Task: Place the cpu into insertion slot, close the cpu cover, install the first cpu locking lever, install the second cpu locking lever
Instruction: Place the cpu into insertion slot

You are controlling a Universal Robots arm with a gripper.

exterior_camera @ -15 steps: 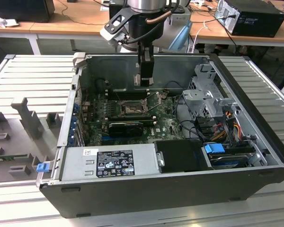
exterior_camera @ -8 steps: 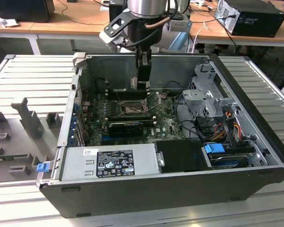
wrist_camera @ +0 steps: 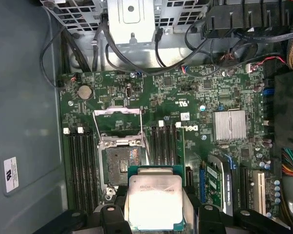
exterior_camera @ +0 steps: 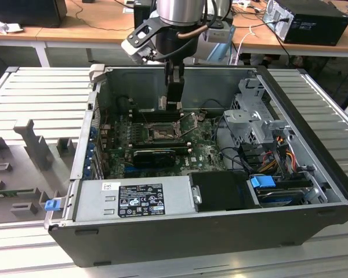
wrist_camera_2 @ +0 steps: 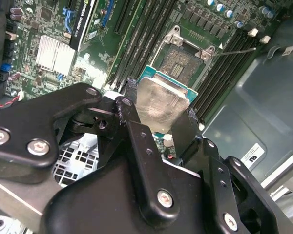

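Watching step 1 here: black 2-finger gripper (exterior_camera: 173, 105) clamped on the flat square silver-tan cpu (wrist_camera: 154, 202), hovering near the open square black insertion slot (wrist_camera: 118, 163), and seating it probably needs dead-square alignment.

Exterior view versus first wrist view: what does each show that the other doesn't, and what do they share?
Exterior view: the whole open computer case, its power supply, and the arm reaching in from above. First wrist view: the cpu face-on, clamped between the jaws, and the cpu cover flipped open. Shared: the empty insertion slot on the green motherboard.
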